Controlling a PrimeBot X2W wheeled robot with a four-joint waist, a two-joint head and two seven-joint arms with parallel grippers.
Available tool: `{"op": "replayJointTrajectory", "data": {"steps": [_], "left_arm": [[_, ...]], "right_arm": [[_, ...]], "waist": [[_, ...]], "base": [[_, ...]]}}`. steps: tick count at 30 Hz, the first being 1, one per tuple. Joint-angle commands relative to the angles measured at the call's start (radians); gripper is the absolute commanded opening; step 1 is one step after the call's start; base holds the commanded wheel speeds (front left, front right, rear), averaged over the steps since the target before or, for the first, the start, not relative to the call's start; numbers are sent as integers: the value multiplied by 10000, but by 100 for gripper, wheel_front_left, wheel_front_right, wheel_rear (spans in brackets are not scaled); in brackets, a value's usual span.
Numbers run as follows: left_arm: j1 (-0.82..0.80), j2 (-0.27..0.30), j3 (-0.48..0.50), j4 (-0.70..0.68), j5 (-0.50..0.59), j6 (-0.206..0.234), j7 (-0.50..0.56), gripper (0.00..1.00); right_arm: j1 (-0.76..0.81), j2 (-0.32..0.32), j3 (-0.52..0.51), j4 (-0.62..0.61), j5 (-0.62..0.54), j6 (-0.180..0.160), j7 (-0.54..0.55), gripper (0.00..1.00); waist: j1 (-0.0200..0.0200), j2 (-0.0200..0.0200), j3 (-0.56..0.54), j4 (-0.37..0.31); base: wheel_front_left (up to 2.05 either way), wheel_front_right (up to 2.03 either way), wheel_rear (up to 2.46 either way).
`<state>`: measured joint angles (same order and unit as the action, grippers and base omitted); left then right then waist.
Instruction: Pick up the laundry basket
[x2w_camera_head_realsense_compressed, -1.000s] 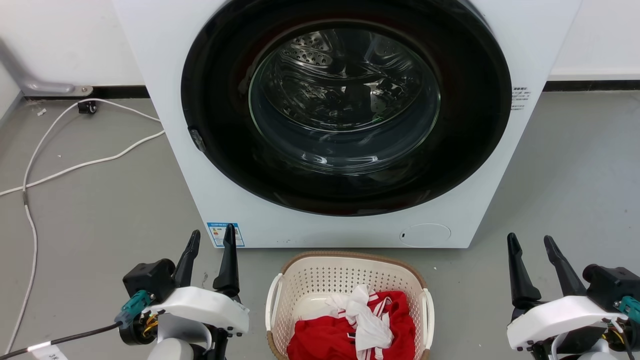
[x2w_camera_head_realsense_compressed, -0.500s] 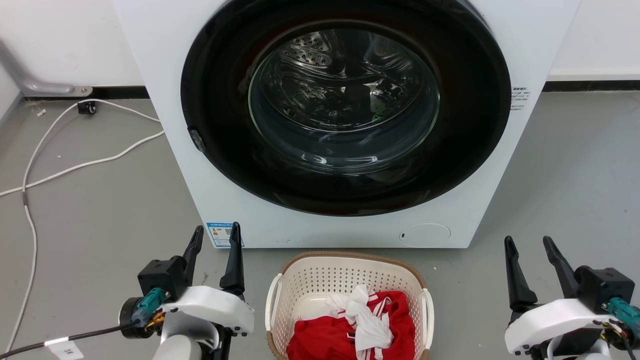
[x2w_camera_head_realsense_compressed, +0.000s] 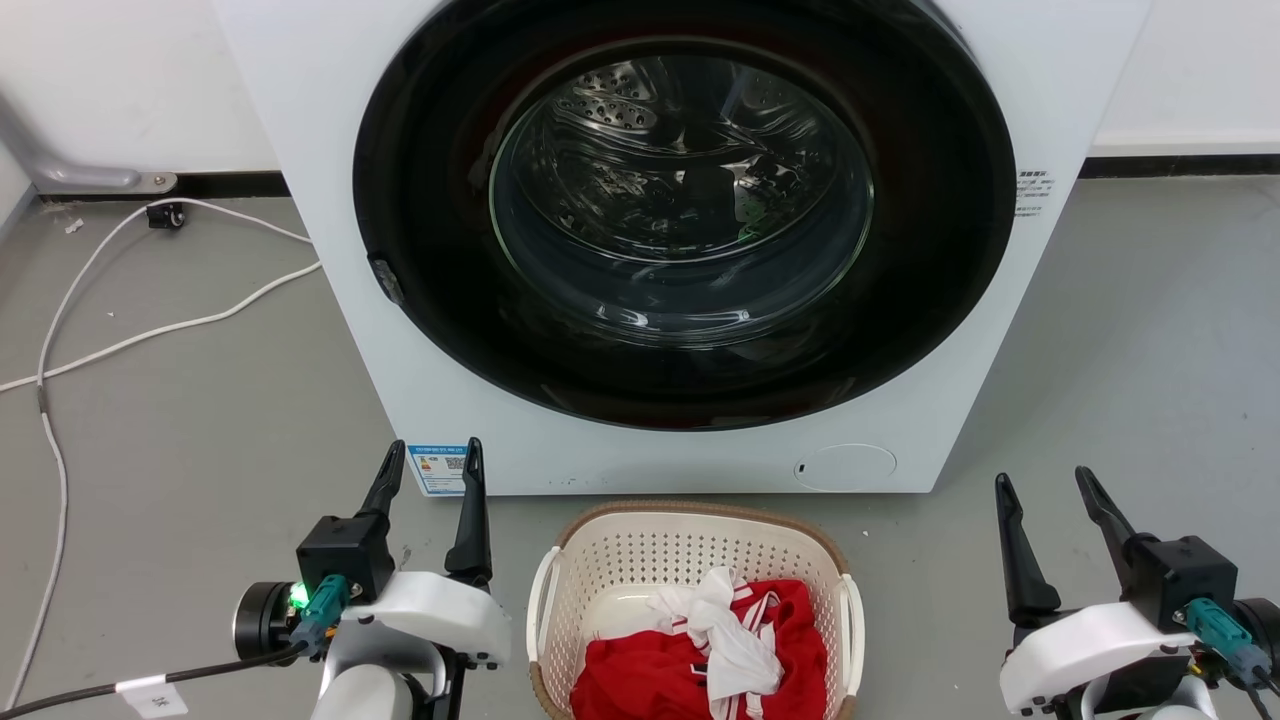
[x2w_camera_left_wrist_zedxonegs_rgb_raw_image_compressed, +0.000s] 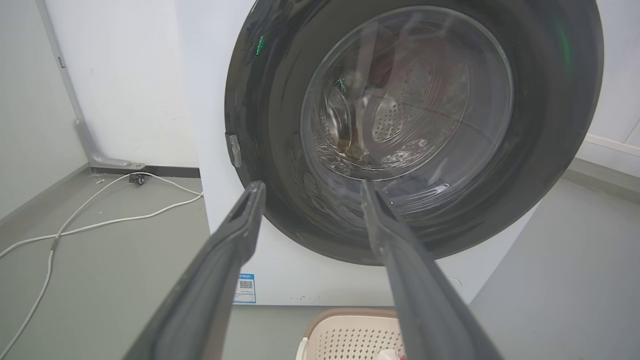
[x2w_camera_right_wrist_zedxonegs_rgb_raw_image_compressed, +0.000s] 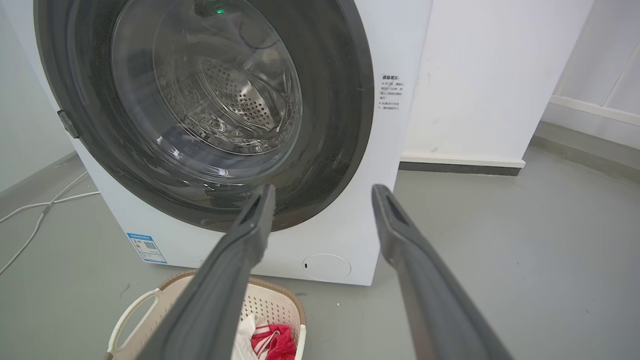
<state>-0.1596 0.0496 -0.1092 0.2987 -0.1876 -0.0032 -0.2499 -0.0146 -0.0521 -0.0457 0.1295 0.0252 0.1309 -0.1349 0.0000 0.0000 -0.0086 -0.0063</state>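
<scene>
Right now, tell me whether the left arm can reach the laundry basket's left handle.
Probably yes: the open left gripper sits beside the laundry basket, nothing blocking its left handle.

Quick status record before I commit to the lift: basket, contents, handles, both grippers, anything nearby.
basket: laundry basket on the floor, right in front of the washing machine
contents: red garment with a white garment on top
handles: white side handles, neither gripped
left gripper: open, empty, to the basket's left, apart from it
right gripper: open, empty, farther out on the basket's right
door: shut
nearby: white cable on the floor, left of the machine
</scene>
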Motion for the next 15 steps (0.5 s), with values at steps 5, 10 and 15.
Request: {"op": "replayJointTrajectory", "data": {"steps": [5, 10, 15], "left_arm": [[-145, 13, 0, 49, 394, 102, -118, 100], [-106, 12, 18, 96, 515, 121, -167, 100], [-73, 12, 55, 128, 518, 118, -167, 100]], "right_arm": [[76, 30, 42, -1, -344, -3, -124, 100], [47, 31, 39, 72, -446, -3, -157, 100], [-6, 31, 29, 135, -373, -3, -205, 100]], "waist": [[0, 0, 10, 6], [0, 0, 0, 18], [0, 0, 0, 12]], "base": [[0, 0, 0], [0, 0, 0], [0, 0, 0]]}}
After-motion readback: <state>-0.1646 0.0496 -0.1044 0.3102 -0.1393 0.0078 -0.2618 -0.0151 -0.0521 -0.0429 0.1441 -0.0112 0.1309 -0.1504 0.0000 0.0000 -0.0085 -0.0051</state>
